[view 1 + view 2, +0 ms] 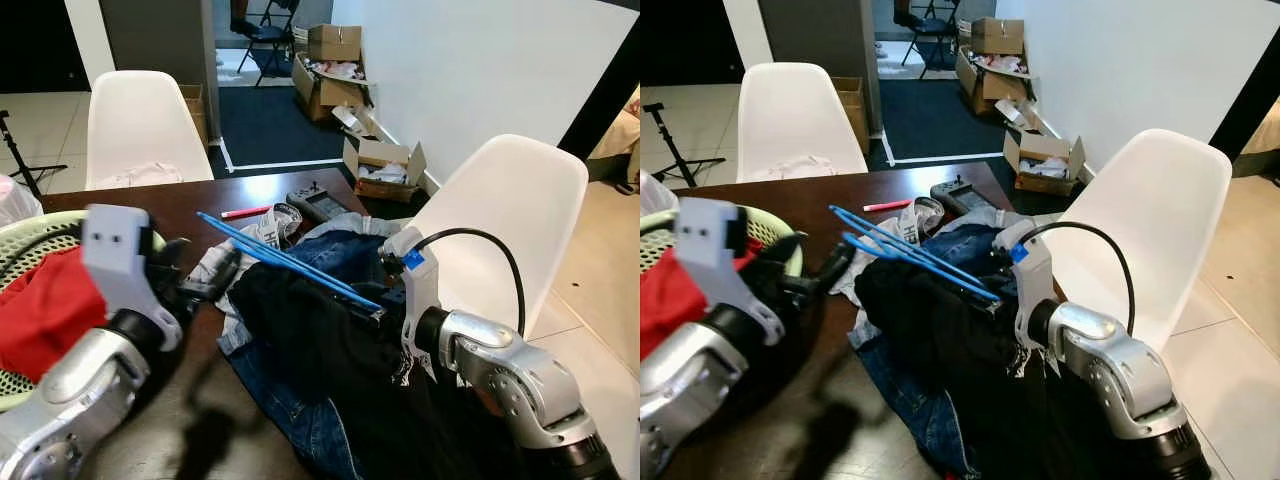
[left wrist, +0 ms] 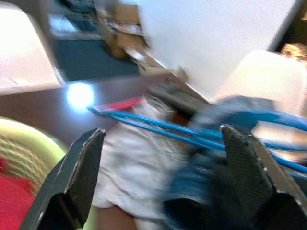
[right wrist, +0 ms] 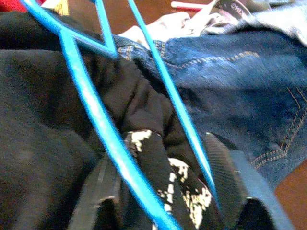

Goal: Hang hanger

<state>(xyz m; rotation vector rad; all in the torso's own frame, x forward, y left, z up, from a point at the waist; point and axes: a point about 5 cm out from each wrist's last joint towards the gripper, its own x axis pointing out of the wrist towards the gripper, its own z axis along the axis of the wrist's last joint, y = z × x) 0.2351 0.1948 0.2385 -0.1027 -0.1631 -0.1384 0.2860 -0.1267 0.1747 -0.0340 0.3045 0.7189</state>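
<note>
The right claw is open around the blue hanger over the black garment, so cloth may snag and drag along. The left claw gapes wide and empty beside it, offering no support if the hanger twists.

Blue hanger lies tilted across the dark clothing.

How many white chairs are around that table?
2. One white chair stands at the far side of the table; the other chair is on the right side, beside the right arm. More may be hidden.
</note>
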